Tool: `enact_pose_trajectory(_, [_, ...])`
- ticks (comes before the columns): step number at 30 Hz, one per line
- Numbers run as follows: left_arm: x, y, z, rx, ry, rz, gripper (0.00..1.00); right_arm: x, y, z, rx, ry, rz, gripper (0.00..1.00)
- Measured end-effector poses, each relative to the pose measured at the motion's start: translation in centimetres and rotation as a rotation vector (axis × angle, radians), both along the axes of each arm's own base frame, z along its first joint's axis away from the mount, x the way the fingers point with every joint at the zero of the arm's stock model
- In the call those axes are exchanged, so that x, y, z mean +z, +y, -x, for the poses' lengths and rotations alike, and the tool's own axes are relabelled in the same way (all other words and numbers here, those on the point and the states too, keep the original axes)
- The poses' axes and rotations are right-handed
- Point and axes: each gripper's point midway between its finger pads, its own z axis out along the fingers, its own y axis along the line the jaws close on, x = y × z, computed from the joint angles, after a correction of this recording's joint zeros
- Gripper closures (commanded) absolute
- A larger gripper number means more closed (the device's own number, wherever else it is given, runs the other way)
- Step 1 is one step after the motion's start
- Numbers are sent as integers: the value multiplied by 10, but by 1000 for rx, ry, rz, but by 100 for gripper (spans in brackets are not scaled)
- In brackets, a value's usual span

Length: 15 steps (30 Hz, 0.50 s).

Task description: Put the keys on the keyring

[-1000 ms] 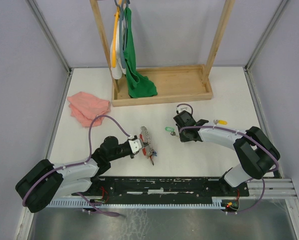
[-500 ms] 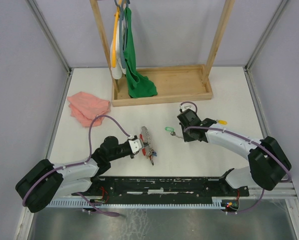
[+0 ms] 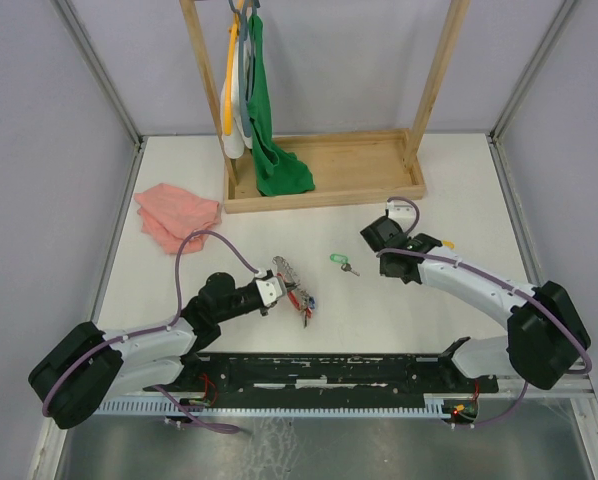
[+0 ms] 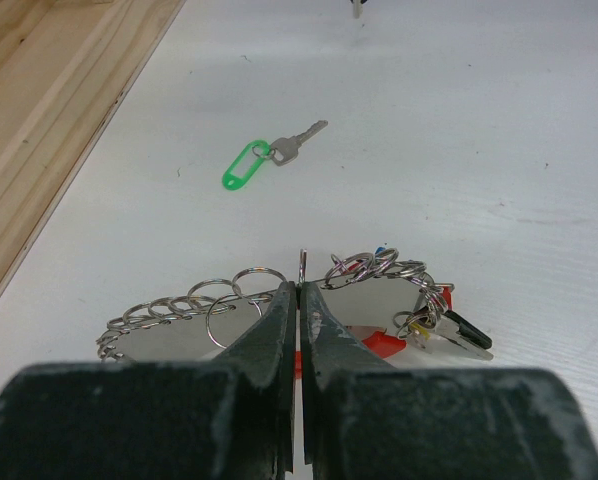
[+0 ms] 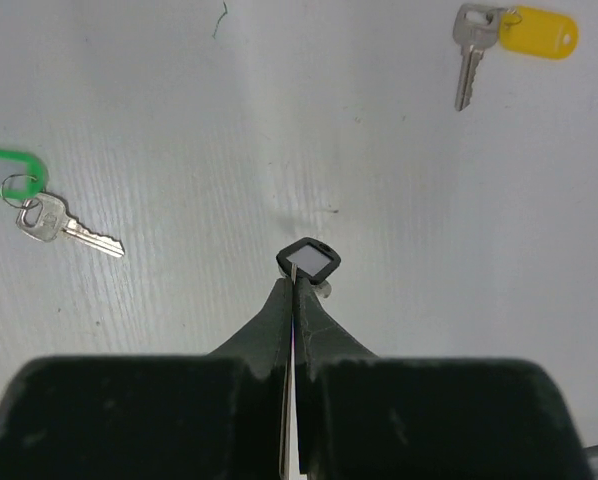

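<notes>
1. While the left pincer (image 4: pixel 299 292) clamps the keyring (image 4: pixel 364 267), you are in the step of bringing one more key to it. Its jaws are pressed together on the thin wire, and the free end of the wire stands up just above the tips.
2. The loop spreads to both sides of this pincer. The small rings are to its left, and the bunch of tagged keys is to its right, low on the table (image 4: pixel 499 120).
3. Your right pincer (image 5: pixel 296 287) is narrow too, jaws together. The tag of the black key (image 5: pixel 309 258) sits right at its tips and a thin edge shows between the jaws, so I judge that it grips this key by the tag. The metal part is mostly hidden.
4. The green key (image 5: pixel 39 205) lies free, near and to the left of the right pincer. From the left pincer it is ahead, a little left and well apart. The yellow key (image 5: pixel 524 35) lies free ahead and to the right of the right pincer, well apart.
5. For the next move, carry the black key over to the wire end above the left tips; the two pincers are well apart now. You must line up the key's small ring with that end, and I cannot tell how this ring hangs, so check it first.
6. Three keys are not yet on the loop, so much of the task remains.
</notes>
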Motion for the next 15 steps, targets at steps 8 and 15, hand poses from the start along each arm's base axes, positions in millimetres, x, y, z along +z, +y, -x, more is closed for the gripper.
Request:
enact_pose_trajectory(8, [0,2,-3,17,-2,-2,97,-58,23,16,-45,88,-80,84])
enact_pose_trajectory(15, [0,2,-3,17,-2,-2,97,-71,57,29,22,144,-159,54])
